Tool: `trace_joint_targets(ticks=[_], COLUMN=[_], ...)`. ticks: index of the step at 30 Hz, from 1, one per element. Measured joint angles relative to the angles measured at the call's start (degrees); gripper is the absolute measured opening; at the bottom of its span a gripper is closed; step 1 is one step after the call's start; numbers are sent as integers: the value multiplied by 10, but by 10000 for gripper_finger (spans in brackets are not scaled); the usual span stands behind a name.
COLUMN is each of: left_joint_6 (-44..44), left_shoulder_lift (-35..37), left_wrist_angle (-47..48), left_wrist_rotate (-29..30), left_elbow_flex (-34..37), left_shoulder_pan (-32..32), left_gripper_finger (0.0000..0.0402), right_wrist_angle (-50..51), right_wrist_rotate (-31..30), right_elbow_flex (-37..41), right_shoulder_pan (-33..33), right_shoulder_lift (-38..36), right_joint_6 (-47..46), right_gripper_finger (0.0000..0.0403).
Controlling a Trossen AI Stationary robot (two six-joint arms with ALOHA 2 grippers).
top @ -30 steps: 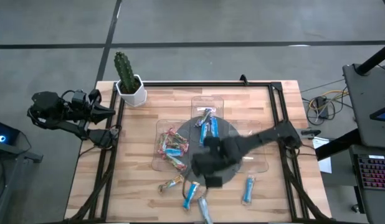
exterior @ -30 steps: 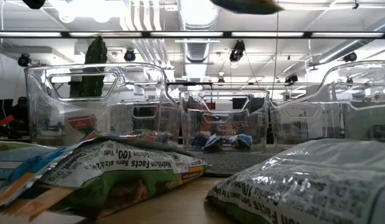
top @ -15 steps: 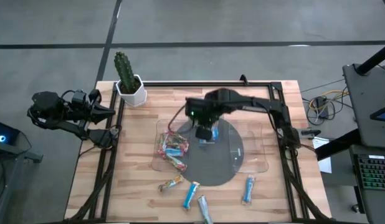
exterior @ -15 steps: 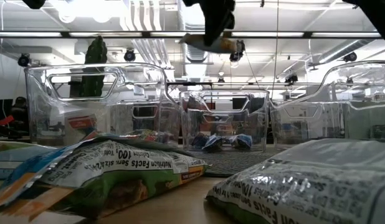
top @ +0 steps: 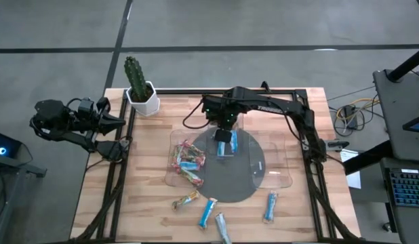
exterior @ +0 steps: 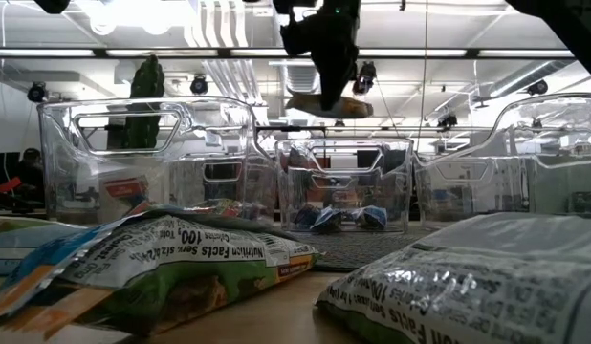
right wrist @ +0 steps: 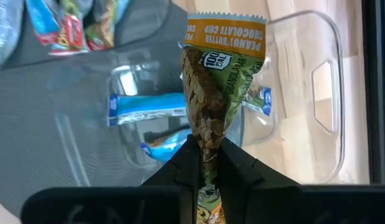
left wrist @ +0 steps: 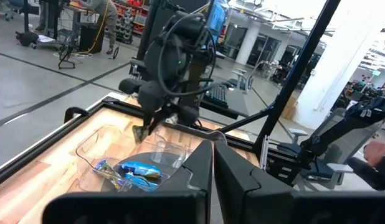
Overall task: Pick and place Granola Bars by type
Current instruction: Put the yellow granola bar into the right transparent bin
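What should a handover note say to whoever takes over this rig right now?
Right gripper: shut on a green bar, hanging above the far tray.
Left gripper: shut, empty, parked off the table's left edge.
Done: blue bars lie in the middle tray; red-and-blue bars are piled in the left tray.
Left: the right tray looks empty. Four bars lie loose at the table's near edge.
Next, probably: release the green bar into a tray, then fetch the loose bars.
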State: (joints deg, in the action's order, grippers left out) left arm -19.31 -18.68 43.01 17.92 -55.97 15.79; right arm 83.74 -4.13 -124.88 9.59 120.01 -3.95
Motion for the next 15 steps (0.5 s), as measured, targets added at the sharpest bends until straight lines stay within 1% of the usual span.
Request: trace_joint_targets(ticks=[6,9,11,15], left_joint_6=[0,0,0,0], left_shoulder_lift=[0,0,0,0], left_wrist_angle=[0,0,0,0], left_wrist_rotate=[0,0,0,0], left_elbow_flex=[0,0,0,0], left_shoulder_pan=[0,0,0,0], left_gripper_finger=[0,0,0,0], right_wrist_angle=[2,40,64,55], right_wrist_rotate=[1,14,27,30], right_elbow_flex=[17,27,37,77], right_shoulder_pan=[4,4,0,-23], right_shoulder_lift=[-3,-16,-34,-99], right_joint_6=[7,5,9,13], right_gripper_finger=[29,29,29,29])
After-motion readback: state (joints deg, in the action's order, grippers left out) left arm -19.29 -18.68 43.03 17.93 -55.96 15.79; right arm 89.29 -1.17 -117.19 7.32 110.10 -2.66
